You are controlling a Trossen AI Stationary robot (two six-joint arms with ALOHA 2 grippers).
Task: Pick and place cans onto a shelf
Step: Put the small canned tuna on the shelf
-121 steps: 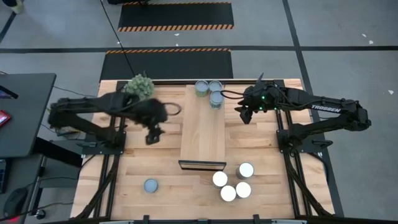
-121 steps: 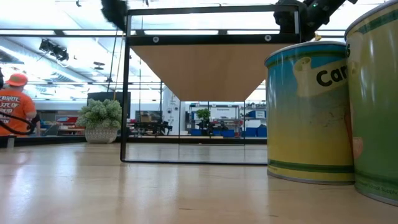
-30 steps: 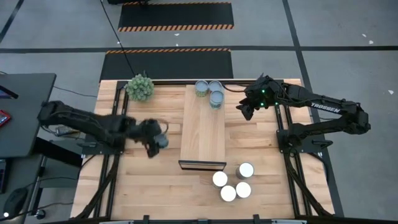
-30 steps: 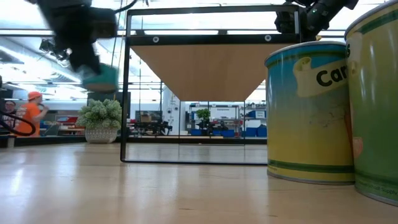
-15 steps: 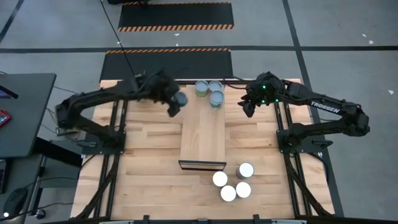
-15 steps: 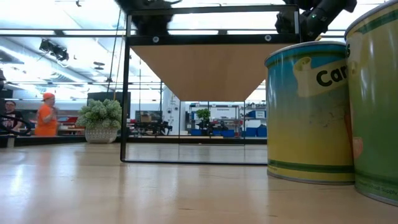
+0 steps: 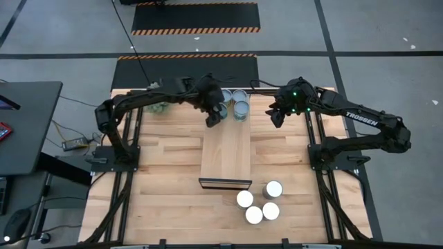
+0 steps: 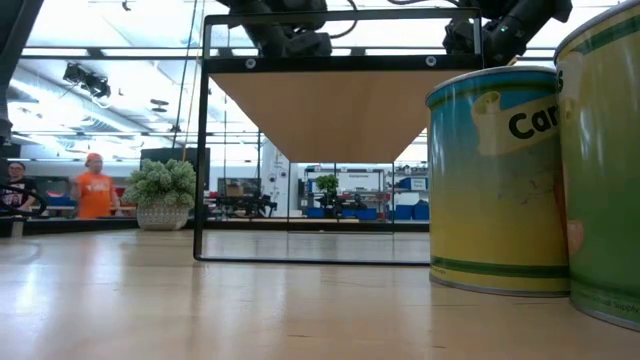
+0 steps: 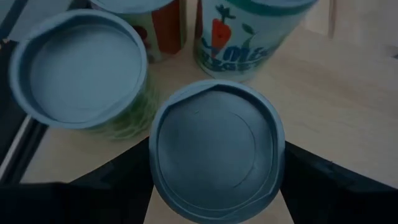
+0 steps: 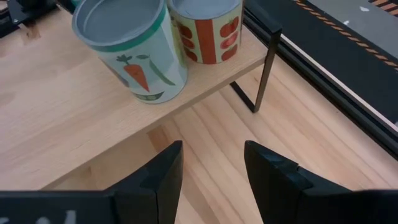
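Observation:
My left gripper [image 7: 213, 115] is over the far left part of the light-wood shelf [image 7: 225, 149], shut on a can with a pale blue-grey top [image 9: 217, 149]. Three more blue-grey-topped cans [image 7: 234, 100] stand on the shelf's far end, right beside the held one; they also show in the left wrist view [image 9: 78, 68]. Several white-topped cans [image 7: 257, 204] stand on the tabletop near the shelf's near right corner. My right gripper [image 7: 275, 119] is open and empty, in the air right of the shelf's far end. My left gripper pinches the can between its two fingers, one finger [image 9: 121, 183] on each opposite side of the can's wall [image 9: 163, 205], just under the rim. The fingers point down from above. The can is upright; whether its base touches the shelf, I cannot tell.
A green spiky plant ball [image 8: 160, 205] sits at the table's far left, partly behind my left arm in the high view. Two of the cans on the tabletop loom at the low view's right [image 8: 495, 180]. The shelf stands on thin black legs [image 10: 264, 71].
My left gripper has picked up the blue-grey-topped can from the table left of the shelf and carried it toward the far edge, then toward the right, ending over the shelf's far left part beside the three cans. It has stayed shut on the can since picking it up.

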